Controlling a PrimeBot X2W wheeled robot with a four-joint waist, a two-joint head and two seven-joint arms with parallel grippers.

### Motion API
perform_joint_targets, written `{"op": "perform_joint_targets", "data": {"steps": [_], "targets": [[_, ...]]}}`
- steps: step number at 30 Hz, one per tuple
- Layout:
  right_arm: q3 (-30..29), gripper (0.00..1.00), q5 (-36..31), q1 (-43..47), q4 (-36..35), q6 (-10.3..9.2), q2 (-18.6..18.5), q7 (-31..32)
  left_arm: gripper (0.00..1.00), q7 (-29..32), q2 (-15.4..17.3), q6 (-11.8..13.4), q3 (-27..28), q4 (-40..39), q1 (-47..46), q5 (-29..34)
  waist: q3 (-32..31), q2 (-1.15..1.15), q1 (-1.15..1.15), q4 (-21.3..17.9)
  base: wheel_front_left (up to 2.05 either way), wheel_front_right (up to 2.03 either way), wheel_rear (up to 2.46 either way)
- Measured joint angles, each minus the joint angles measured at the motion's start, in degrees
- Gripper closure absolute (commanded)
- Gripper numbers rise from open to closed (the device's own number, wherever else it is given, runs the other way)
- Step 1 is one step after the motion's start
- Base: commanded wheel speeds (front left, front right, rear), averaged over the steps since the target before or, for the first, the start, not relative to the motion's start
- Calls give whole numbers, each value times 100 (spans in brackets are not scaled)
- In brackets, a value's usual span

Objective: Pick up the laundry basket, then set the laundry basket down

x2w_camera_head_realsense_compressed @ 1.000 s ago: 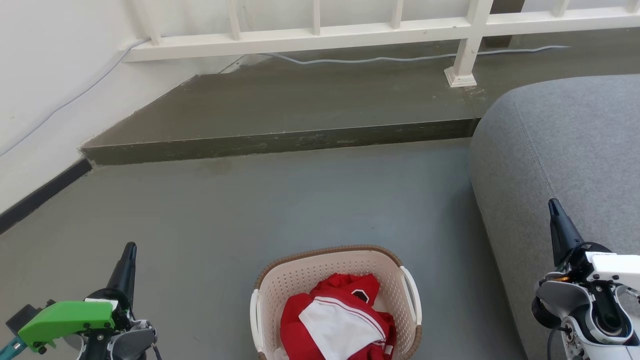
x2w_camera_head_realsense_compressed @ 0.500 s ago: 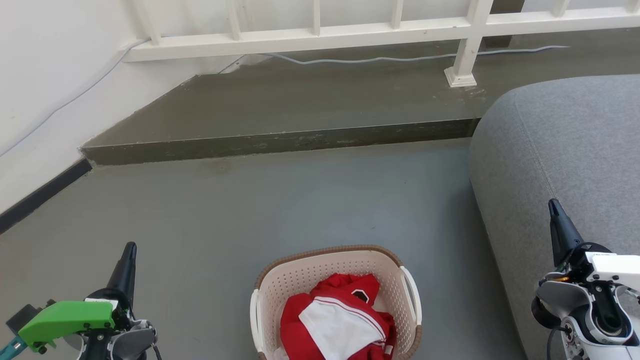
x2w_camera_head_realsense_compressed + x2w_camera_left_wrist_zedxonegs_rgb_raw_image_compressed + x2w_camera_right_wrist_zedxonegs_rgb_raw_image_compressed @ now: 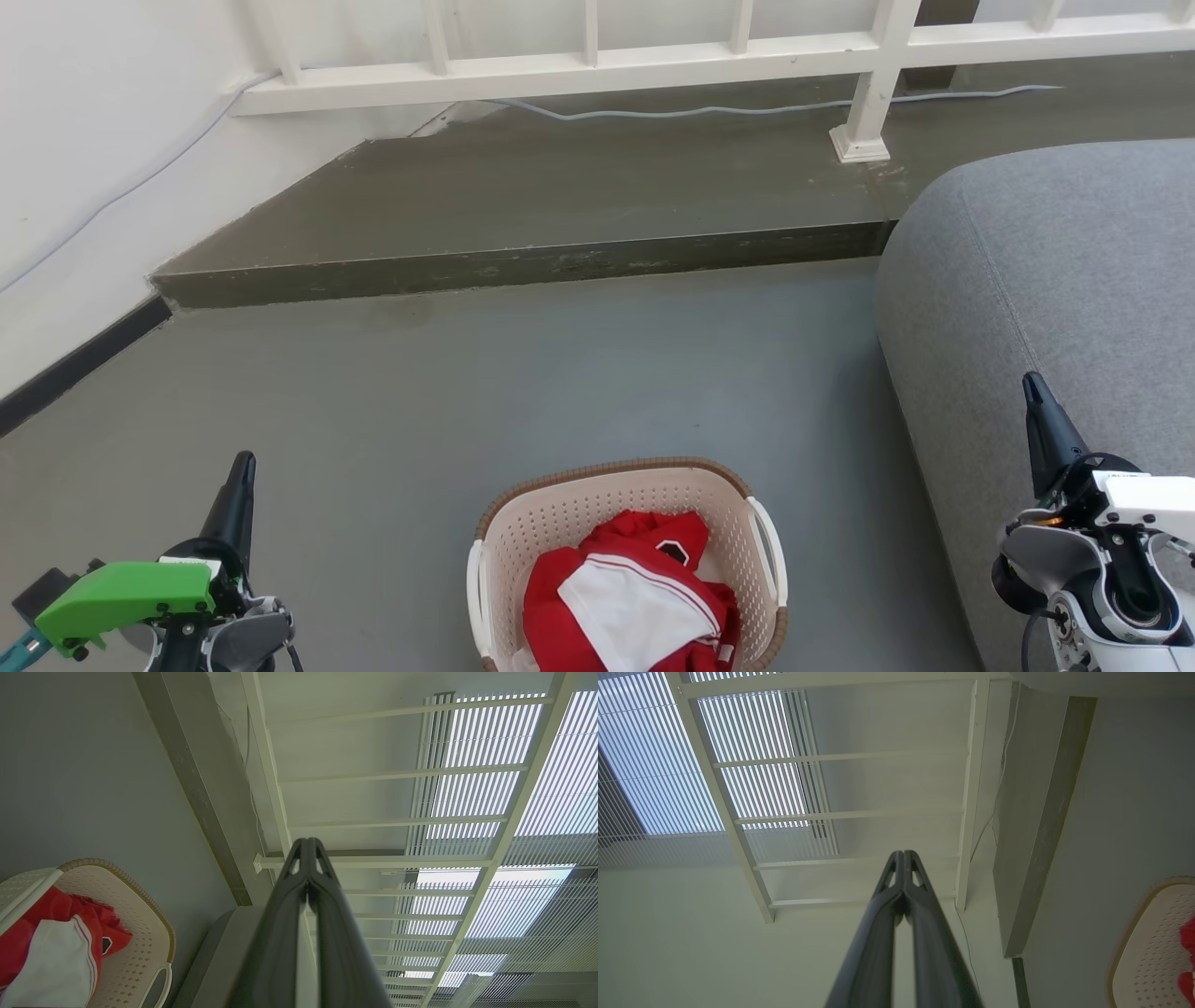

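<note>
The laundry basket (image 3: 560,509), cream perforated plastic with a brown woven rim and white side handles, stands on the grey floor at the bottom middle of the head view, holding red and white clothes (image 3: 635,597). My left gripper (image 3: 243,464) is at the lower left, well to the left of the basket, shut with nothing in it. My right gripper (image 3: 1032,383) is at the lower right, in front of the sofa, also shut and empty. In the left wrist view the basket (image 3: 140,933) lies at the lower left of my left gripper (image 3: 307,842). In the right wrist view its rim (image 3: 1134,933) shows at the right edge, beside my right gripper (image 3: 902,854).
A grey sofa (image 3: 1074,280) fills the right side, close to the basket. A raised concrete step (image 3: 523,266) crosses the floor ahead, with a white railing (image 3: 597,65) and a cable (image 3: 709,110) behind it. A white wall (image 3: 84,168) runs along the left.
</note>
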Motion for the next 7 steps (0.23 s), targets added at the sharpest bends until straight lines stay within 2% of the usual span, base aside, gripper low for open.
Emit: {"op": "perform_joint_targets", "data": {"steps": [7], "targets": [[-4, 100, -5, -1, 2, 0, 1, 0, 100, 0, -13, 0, 3, -1, 0, 0, 0, 0, 0, 0, 0, 0, 0]]}}
